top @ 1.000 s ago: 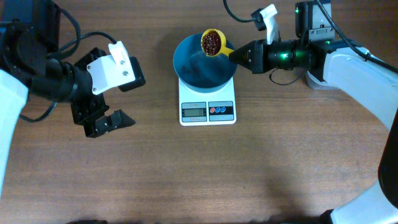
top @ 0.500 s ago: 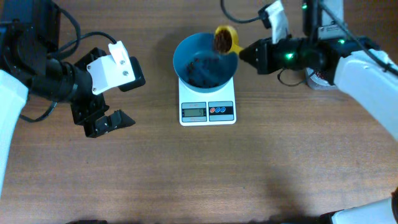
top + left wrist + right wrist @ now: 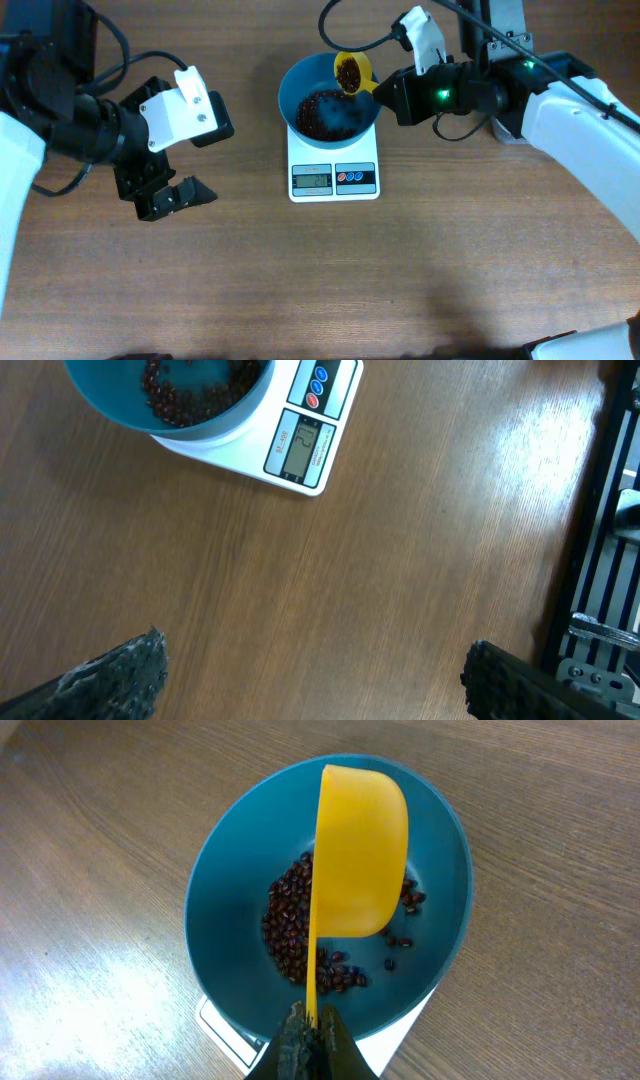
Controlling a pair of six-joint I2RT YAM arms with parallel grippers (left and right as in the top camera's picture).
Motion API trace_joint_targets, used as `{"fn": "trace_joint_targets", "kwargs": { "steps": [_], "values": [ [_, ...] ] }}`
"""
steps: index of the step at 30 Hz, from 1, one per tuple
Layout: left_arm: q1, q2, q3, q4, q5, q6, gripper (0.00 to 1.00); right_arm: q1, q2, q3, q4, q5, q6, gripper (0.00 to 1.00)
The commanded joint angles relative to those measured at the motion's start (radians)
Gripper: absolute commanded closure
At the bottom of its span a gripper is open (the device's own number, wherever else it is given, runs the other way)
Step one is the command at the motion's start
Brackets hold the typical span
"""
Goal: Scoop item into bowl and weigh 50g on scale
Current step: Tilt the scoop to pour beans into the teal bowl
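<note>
The blue bowl (image 3: 293,88) stands on the white scale (image 3: 333,180) at the table's far middle, with a loose pile of dark reddish-brown beans (image 3: 322,110) inside. My right gripper (image 3: 385,95) is shut on the handle of a yellow scoop (image 3: 351,70), tipped on its side above the bowl's right rim, some beans still showing in it. In the right wrist view the scoop's back (image 3: 360,850) hangs over the beans (image 3: 290,935) and the bowl's wall (image 3: 230,910). My left gripper (image 3: 205,158) is open and empty, left of the scale, above bare wood (image 3: 315,655).
The scale's display (image 3: 298,445) faces the table's front edge. A black frame (image 3: 610,510) runs along the right side of the left wrist view. Cables and a white connector (image 3: 420,28) sit above the right arm. Wooden tabletop stretches in front of the scale.
The right gripper has rolled the scoop from upright and full to tipped over the bowl, and beans have fallen into the bowl. The left arm has not moved.
</note>
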Motion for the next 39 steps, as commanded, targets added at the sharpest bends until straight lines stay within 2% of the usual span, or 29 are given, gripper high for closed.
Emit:
{"fn": "trace_joint_targets", "kwargs": {
  "steps": [1, 5, 9, 17, 39],
  "values": [
    [0.007, -0.004, -0.006, -0.001, 0.003, 0.016, 0.01, -0.001, -0.027, 0.02, -0.004, 0.009, -0.004, 0.96],
    [0.007, -0.004, -0.006, -0.001, 0.003, 0.016, 0.01, 0.0, -0.027, 0.02, 0.0, 0.009, -0.072, 0.96],
    [0.007, -0.004, -0.006, -0.001, 0.003, 0.016, 0.01, 0.001, -0.026, 0.02, 0.009, 0.093, -0.072, 0.96],
    [0.007, -0.004, -0.006, -0.001, 0.003, 0.016, 0.01, 0.055, -0.023, 0.047, 0.019, 0.116, -0.072, 0.96],
    [0.007, -0.004, -0.006, -0.001, 0.003, 0.016, 0.01, 0.105, -0.018, 0.08, -0.1, 0.276, -0.128, 0.96]
  ]
}}
